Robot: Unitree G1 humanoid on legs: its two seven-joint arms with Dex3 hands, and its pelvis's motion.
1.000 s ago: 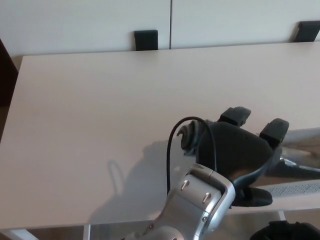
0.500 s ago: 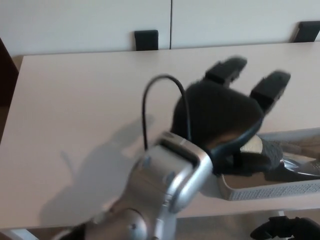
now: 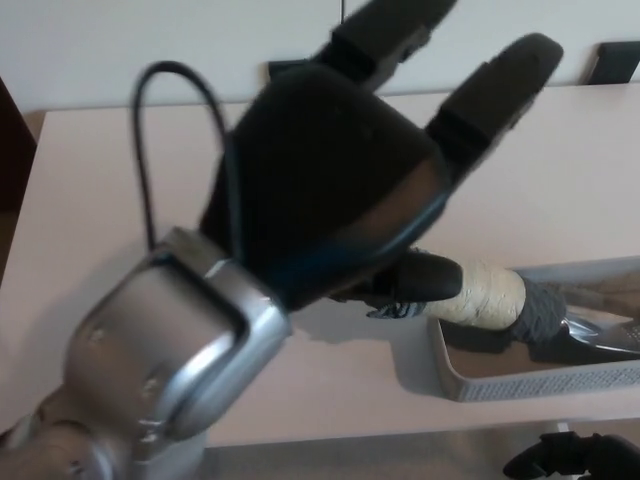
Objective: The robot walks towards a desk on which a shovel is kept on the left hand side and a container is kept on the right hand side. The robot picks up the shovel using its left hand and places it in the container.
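Shovel (image 3: pixel 500 300) lies in container (image 3: pixel 540 385), handle over rim. Left hand (image 3: pixel 340 170) released, fingers spread. Task looks done.

Head view of the setting. A pale, beige-pink desk (image 3: pixel 100 200) fills most of the frame, its matte top evenly lit with soft shadows near the front edge. Behind it stands a white wall (image 3: pixel 150 50) made of flat panels — a thin vertical seam (image 3: pixel 341 12) divides two of them. Two dark rectangular blocks sit at the desk's far edge against the wall: one near the centre (image 3: pixel 285 68), one at the far right (image 3: pixel 612 62). A dark strip (image 3: pixel 12 150) shows past the desk's left edge. Below the front edge — greyish floor (image 3: pixel 400 455).
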